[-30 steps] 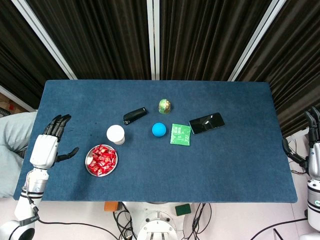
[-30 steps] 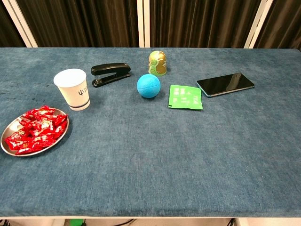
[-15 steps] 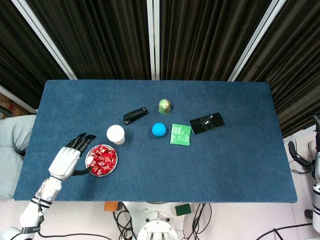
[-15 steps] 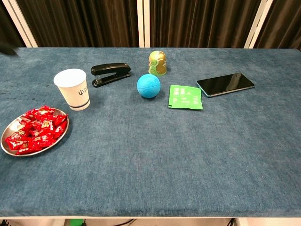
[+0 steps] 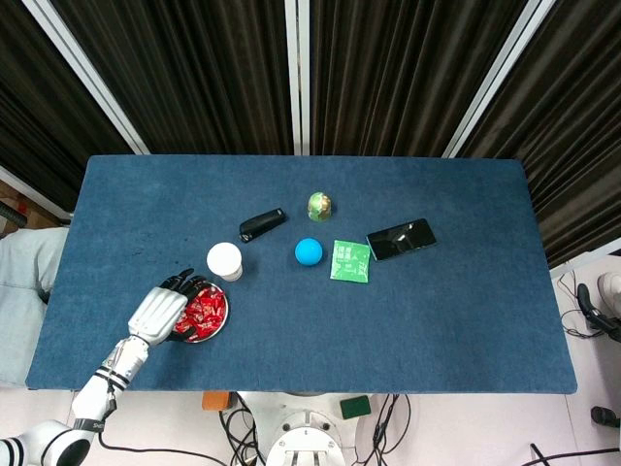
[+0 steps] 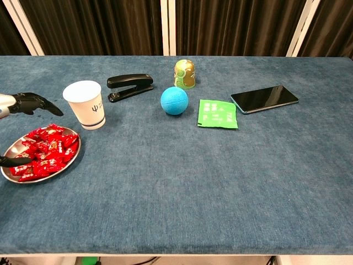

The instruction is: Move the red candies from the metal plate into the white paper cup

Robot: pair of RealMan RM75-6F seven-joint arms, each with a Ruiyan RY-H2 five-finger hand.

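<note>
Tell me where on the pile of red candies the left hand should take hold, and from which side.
Probably from the left side, at the left part of the heap. The red candies lie loosely piled in the shallow metal plate, whose low rim allows a sideways approach. The left hand hovers over the plate's left part, fingers spread, so reaching in and pinching a wrapper looks simplest. The white paper cup stands just behind.

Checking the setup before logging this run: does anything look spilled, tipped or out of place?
Nothing stands out. The red candies all lie within the round metal plate, the white paper cup stands upright beside it, and the left hand hovers over the plate.
</note>
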